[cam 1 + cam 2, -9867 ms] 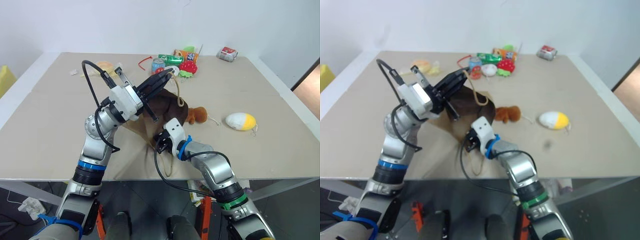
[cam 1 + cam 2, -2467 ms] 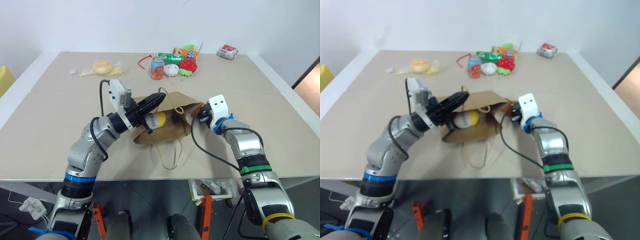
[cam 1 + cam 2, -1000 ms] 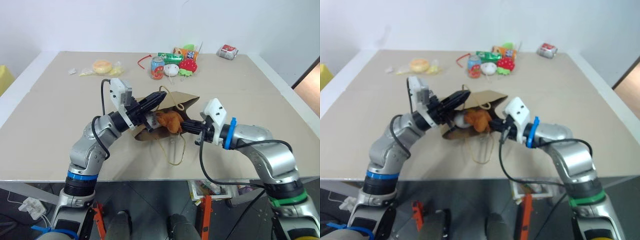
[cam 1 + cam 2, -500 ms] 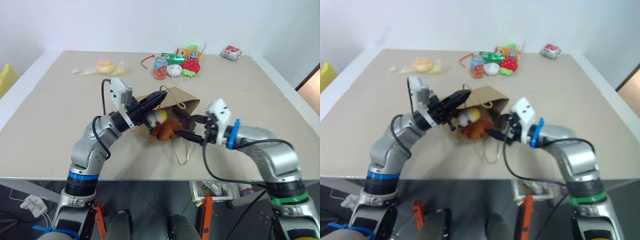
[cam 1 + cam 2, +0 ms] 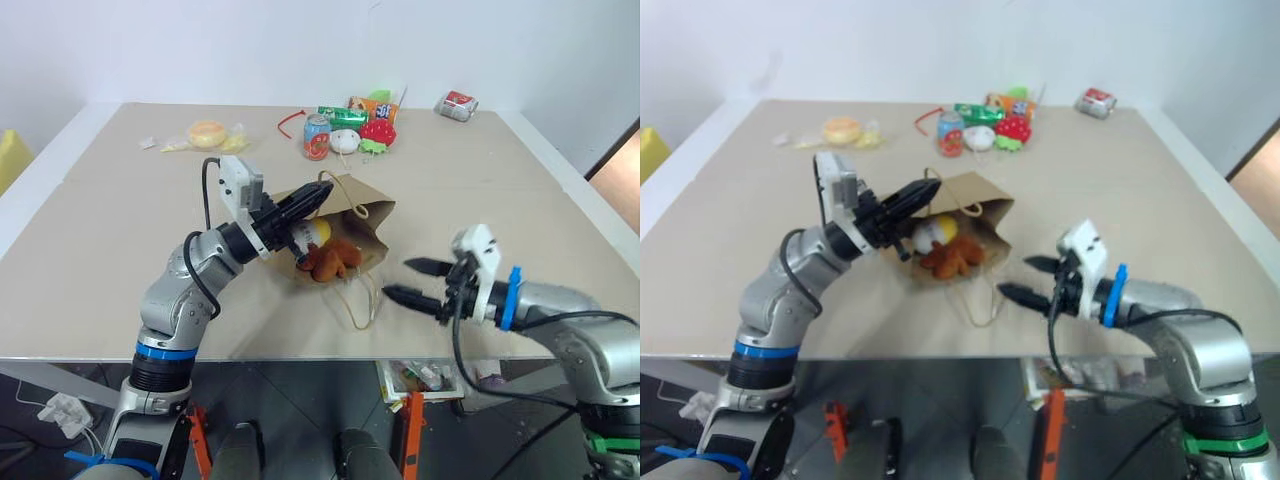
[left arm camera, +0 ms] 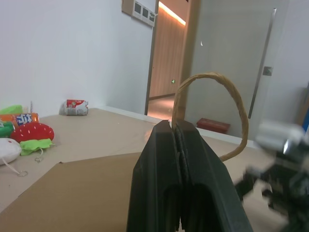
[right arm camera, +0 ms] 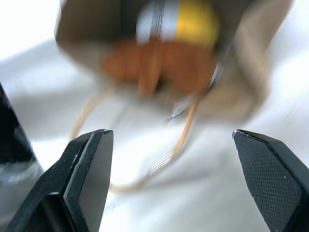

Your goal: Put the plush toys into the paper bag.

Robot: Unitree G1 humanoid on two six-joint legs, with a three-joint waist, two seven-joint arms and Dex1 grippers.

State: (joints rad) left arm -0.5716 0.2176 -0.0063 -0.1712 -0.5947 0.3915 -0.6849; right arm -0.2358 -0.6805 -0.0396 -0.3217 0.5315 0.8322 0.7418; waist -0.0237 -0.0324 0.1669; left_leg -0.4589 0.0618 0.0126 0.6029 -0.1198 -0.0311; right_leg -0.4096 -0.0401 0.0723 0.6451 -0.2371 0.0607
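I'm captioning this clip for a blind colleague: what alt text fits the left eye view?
A brown paper bag lies open on a beige table, with an orange-brown plush toy and a white-and-yellow plush toy at its mouth. The left tool pinches a bag handle; the right tool hangs open nearby.

I see the brown paper bag point(image 5: 352, 222) lying open on its side, with the orange furry toy point(image 5: 327, 259) and yellow-white egg toy point(image 5: 314, 232) in its mouth.

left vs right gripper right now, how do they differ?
Left gripper is shut on the paper bag's cord handle, raised at the bag mouth. Right gripper is open, holds nothing and sits apart from the bag near the table edge. Both have two black fingers.
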